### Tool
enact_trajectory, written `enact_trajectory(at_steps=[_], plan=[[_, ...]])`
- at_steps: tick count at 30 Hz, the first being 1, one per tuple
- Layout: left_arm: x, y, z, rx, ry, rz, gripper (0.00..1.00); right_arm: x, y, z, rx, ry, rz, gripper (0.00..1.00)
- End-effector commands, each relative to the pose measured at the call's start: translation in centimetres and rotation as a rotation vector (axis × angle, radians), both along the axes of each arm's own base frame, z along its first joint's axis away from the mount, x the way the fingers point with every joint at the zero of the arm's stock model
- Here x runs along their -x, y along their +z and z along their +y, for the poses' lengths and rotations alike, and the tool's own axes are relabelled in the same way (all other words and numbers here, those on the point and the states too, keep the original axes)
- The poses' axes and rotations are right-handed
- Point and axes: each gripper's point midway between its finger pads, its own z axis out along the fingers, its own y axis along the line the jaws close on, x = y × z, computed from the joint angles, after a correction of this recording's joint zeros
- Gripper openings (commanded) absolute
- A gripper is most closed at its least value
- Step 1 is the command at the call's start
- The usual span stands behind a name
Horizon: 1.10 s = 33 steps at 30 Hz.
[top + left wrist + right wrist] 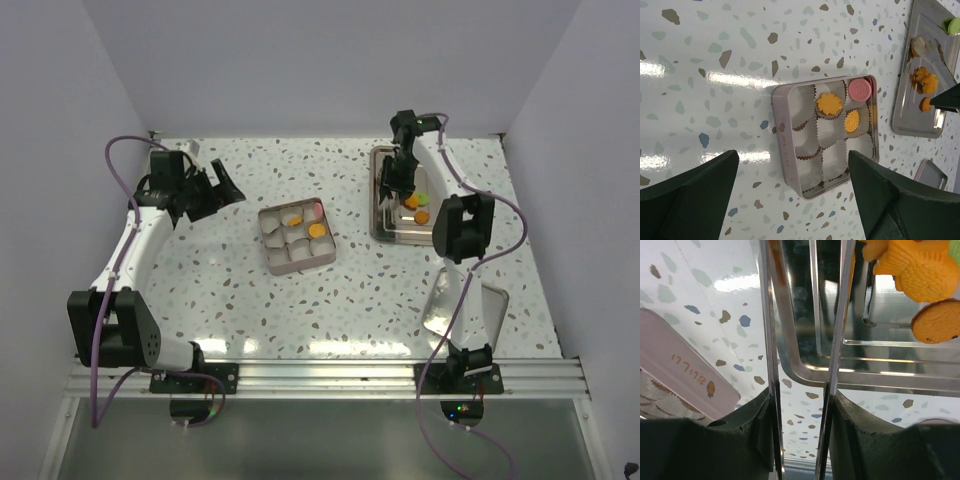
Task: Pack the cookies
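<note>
Nearest the arm bases, a flat metal plate (470, 300) lies by the right arm; it may be the lid. Beyond it, mid-table, sits the square tin (782, 145) lined with paper cups (832, 160). Three cups around its far right corner already hold cookies: an orange flower shape (829, 104), a pink round (858, 90) and a yellow-orange round (852, 121). The other cups look empty.

The left gripper (222, 198) hangs wide open, with nothing in it, over bare table to the left of the tin.

Farther back on the right, the steel tray (905, 120) holds the loose cookies (416, 203), orange and green. The right gripper (400, 190) is down over it. Its long metal blades (837, 340) stand a narrow way apart and run out of its own camera's view, so we cannot tell whether they have a cookie.

We judge the step to be picking one cookie. We should straddle a single disc away from its neighbours, close gently, lift straight up, then lower it into an empty cup.
</note>
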Motion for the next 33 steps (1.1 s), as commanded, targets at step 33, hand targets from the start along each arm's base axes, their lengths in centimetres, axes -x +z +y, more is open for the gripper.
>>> enact_trajectory(at_steps=[33], plan=[[-0.2, 2.8, -0.7, 0.024, -0.014, -0.091, 0.97, 17.3, 13.0, 17.9, -0.336, 0.348, -0.054, 0.33]])
